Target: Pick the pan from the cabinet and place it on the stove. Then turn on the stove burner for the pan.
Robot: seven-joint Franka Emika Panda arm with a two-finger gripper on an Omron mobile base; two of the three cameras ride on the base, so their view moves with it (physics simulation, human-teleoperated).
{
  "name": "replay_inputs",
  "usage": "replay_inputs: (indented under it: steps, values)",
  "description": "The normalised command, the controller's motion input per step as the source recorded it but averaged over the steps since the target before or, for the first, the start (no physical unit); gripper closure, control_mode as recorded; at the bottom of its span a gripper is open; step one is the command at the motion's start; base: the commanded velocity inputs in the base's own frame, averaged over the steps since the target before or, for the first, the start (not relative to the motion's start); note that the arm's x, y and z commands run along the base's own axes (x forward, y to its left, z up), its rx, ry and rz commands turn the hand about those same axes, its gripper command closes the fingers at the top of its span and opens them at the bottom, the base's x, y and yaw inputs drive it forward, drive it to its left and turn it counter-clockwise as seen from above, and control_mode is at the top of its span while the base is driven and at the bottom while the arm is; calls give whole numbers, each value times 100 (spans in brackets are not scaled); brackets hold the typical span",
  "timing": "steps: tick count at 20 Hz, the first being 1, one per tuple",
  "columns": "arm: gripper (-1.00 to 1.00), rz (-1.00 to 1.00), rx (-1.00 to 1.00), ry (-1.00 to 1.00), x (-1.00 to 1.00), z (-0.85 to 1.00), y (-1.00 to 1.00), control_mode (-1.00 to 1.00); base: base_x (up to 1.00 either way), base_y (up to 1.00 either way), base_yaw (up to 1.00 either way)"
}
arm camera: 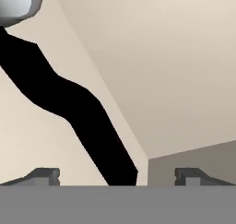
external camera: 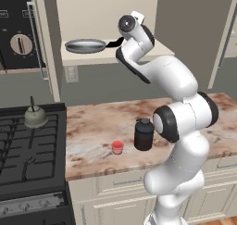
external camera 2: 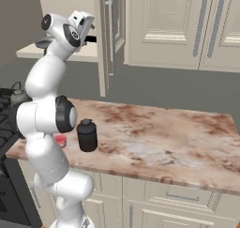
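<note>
The silver-grey pan [external camera: 85, 46] lies flat on the plain shelf of the open cabinet [external camera: 152, 50], its long black handle [external camera: 113, 43] pointing right toward my hand. In the hand view the handle [arm camera: 69, 103] runs from the pan's bowl [arm camera: 16, 4] at the top left down to the bottom middle. My gripper [arm camera: 119, 178] is open, one fingertip on each side of the handle's end and clear of it. The black stove [external camera: 18, 159] sits low on the left, with its silvery knob strip [external camera: 28, 204] along the front.
A small grey-green kettle [external camera: 34, 117] stands on the stove's back grate. A black jar [external camera: 144, 134] and a red cup [external camera: 117, 147] sit on the marble counter [external camera: 92, 127] beside the arm. The open cabinet door [external camera 2: 110, 34] hangs just right of my hand.
</note>
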Motion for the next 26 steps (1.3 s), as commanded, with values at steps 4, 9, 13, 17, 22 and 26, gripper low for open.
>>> replay_inputs:
  steps: [4,9,13,17,22,26]
  values:
    - [-100,0,0,1,23,-21,0,-100,0,0,0]
    - [-100,0,0,3,14,-25,0,-100,0,0,0]
    - [-100,0,0,5,3,-28,0,-100,0,0,0]
    - [-100,0,0,6,0,-29,0,-100,0,0,0]
    - [-100,0,0,4,2,-30,0,-100,0,0,0]
    - [-100,0,-1,3,1,-41,0,-100,0,0,0]
